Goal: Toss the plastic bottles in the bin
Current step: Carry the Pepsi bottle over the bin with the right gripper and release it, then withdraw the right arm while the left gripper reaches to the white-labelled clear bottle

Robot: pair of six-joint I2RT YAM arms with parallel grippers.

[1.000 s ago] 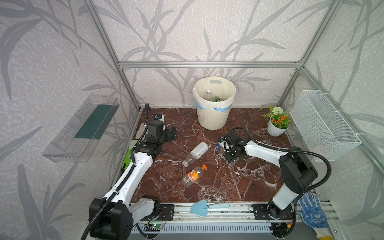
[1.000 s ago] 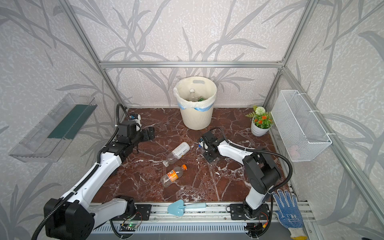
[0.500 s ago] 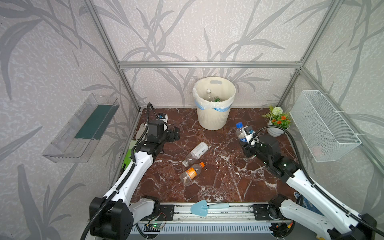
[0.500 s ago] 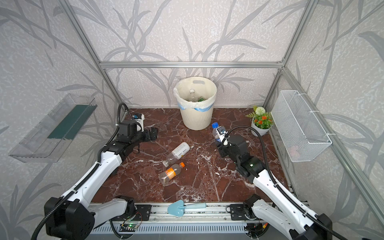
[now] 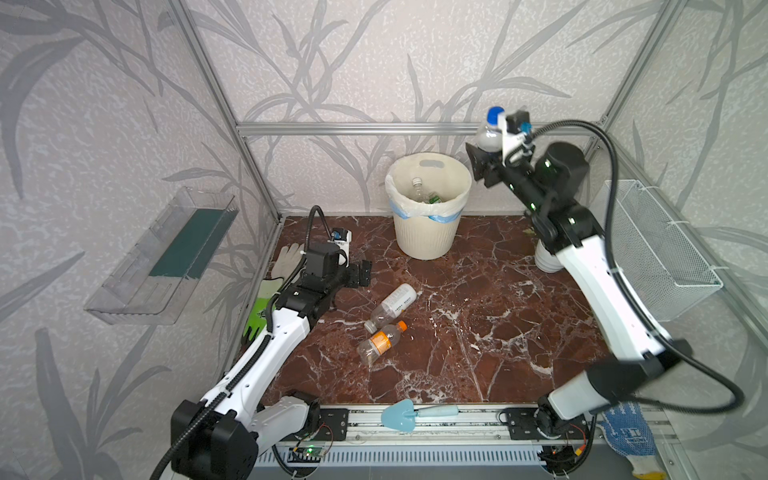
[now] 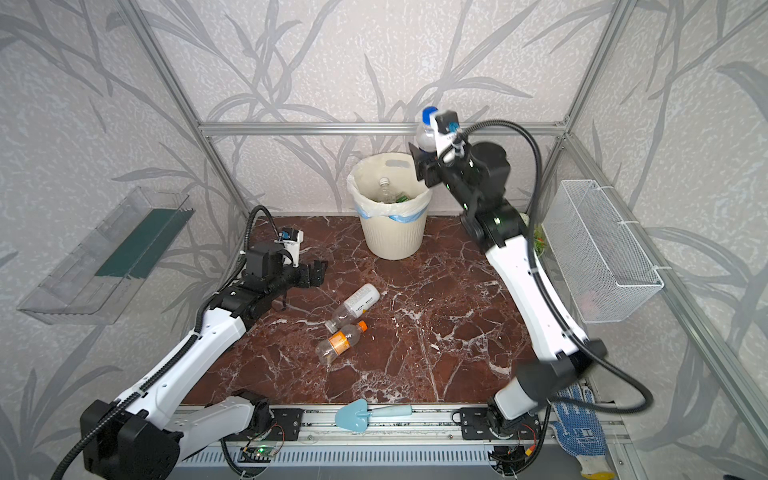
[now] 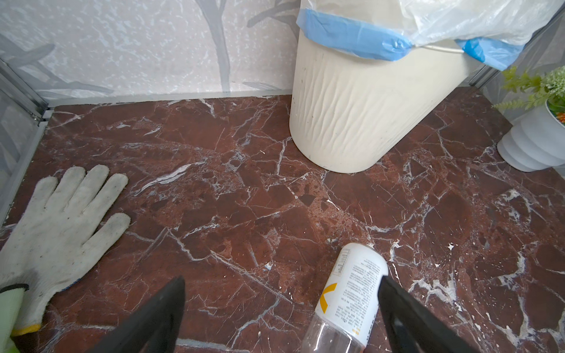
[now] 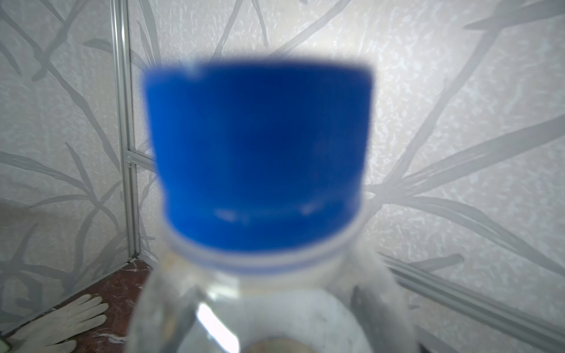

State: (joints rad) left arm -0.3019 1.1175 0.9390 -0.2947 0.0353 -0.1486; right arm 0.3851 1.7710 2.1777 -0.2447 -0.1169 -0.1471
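The bottle (image 5: 490, 135) stands upright at the right gripper (image 5: 485, 161), raised just right of the bin (image 5: 419, 237) rim; whether the jaws clamp it I cannot tell. I would centre it over the mouth before letting go. The left gripper (image 5: 360, 274) hangs spread wide and empty, at the left.

The cream-white ribbed round plastic bin (image 5: 428, 237), lined with a blue-tied white bag, stands upright by the back wall with clear bottles inside (image 5: 417, 188). A blue-capped clear bottle (image 5: 489, 135) is aloft, cap up, beside its rim. A white-labelled bottle (image 5: 394, 304) and an orange-capped bottle (image 5: 380, 343) lie close together mid-floor.
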